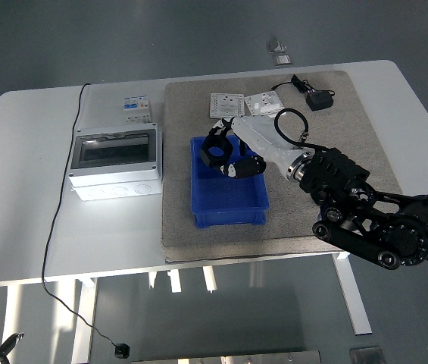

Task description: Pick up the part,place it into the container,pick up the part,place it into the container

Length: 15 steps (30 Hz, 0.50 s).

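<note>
A blue container (pixel 229 199) is sitting on a grey mat (pixel 289 220) that is covering the right part of the white counter (pixel 32 197). Its floor is looking bare, as far as it is visible; the part of the bin under the hand cannot be seen. The right hand (pixel 232 152) is reaching in from the right side on a black arm (pixel 373 216), with a white wrist section, and it is hovering over the far half of the container. Its fingers are curled around a black ring-shaped part (pixel 215 150) — the part is being held in the air above the bin's far-left area, not touching the floor of it. A black cable (pixel 289 125) is looping from the wrist.

Behind the container two white socket plates (pixel 226 105) are lying side by side on the mat, and a black adapter (pixel 320 99) with its cord is lying near the far right corner. To the left of the mat a grey enclosure box (pixel 115 161) with a dark clear lid is standing on the counter, and a small breaker (pixel 136 108) is lying just behind it — a thin black wire (pixel 62 189) is running along the box's left side and down over the near edge.
</note>
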Motion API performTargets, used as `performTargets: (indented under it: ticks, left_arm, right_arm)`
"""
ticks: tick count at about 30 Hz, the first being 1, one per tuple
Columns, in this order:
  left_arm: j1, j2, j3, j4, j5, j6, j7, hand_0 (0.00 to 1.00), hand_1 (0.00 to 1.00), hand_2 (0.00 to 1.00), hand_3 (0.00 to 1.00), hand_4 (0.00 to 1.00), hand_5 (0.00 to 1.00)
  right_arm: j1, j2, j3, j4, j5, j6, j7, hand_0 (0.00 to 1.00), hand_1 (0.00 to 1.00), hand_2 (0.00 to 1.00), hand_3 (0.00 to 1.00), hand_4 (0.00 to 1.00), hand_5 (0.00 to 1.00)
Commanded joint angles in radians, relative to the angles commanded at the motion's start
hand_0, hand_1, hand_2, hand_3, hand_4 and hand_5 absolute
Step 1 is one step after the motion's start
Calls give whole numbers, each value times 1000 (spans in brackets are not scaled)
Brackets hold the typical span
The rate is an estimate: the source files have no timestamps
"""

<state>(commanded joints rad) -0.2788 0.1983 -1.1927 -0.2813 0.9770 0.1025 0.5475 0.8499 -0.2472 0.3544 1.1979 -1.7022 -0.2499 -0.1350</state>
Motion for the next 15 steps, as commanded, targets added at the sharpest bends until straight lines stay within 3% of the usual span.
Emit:
performTargets:
  ticks: [1,6,7,12,13,15]
  left_arm:
    - [0,0,0,0,1,0,0,696,706,740,821,877,892]
    - [1,0,-1,-1,0,0,4,696,706,740,821,877,892]
    - [1,0,-2,-1,3,-1,5,695,706,740,820,877,890]
    - [2,0,1,0,5,-5,7,695,706,740,820,877,890]
    - [1,0,2,0,5,-6,7,695,706,741,821,876,891]
    - [1,1,5,1,3,-8,6,695,706,741,821,876,891]
  right_arm:
    - [1,0,1,1,-9,18,-8,402,428,601,638,435,101]
    - [6,1,0,3,-50,97,-59,402,428,601,638,435,101]
    - [8,0,-1,4,-57,111,-69,480,586,694,647,583,260]
    - [9,-4,-1,12,-67,158,-104,480,586,694,647,583,260]
    - [8,-5,0,12,-67,162,-108,616,754,758,679,590,331]
    - [6,-7,3,13,-64,167,-116,616,754,758,679,590,331]
